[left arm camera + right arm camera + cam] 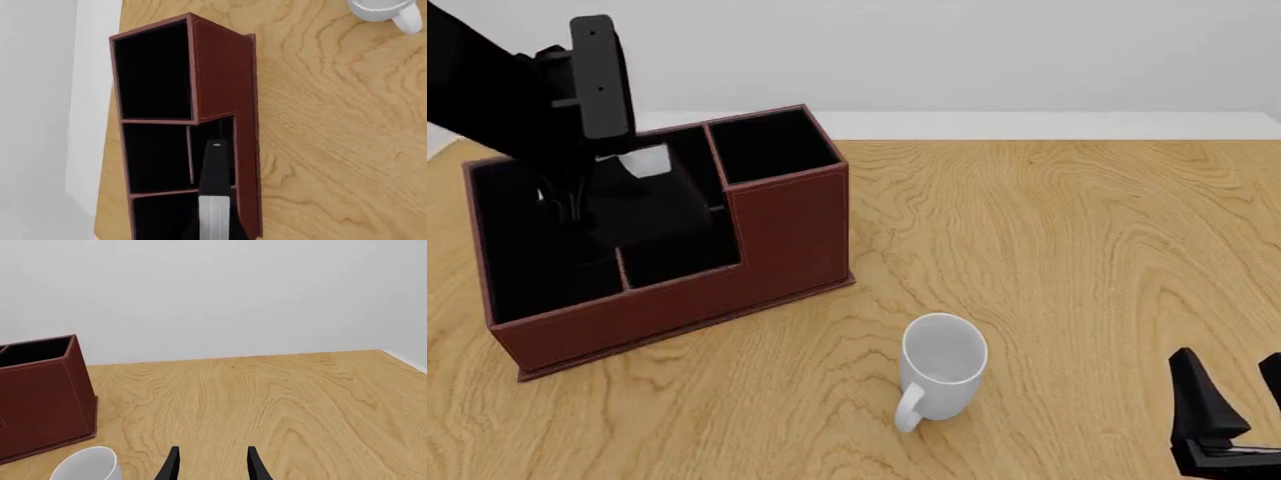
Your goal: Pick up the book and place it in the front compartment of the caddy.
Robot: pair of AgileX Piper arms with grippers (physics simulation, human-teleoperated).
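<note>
The caddy [667,310] stands at the table's left, reddish-brown outside and black inside. My left gripper [587,190] reaches down into its open top, shut on the book [661,215]. The book is black, with its white page edge showing. In the left wrist view the book [215,200] hangs edge-on over the narrow cell beside the caddy's [223,70] stepped wall and crosses a divider; the fingers themselves are hidden. My right gripper [1228,400] rests low at the near right, open with nothing between its fingers [255,465].
A white mug [941,365] stands upright in front of the caddy's right end, between the two arms; it also shows in both wrist views [387,10] [87,465]. The wooden table's back edge runs close behind the caddy.
</note>
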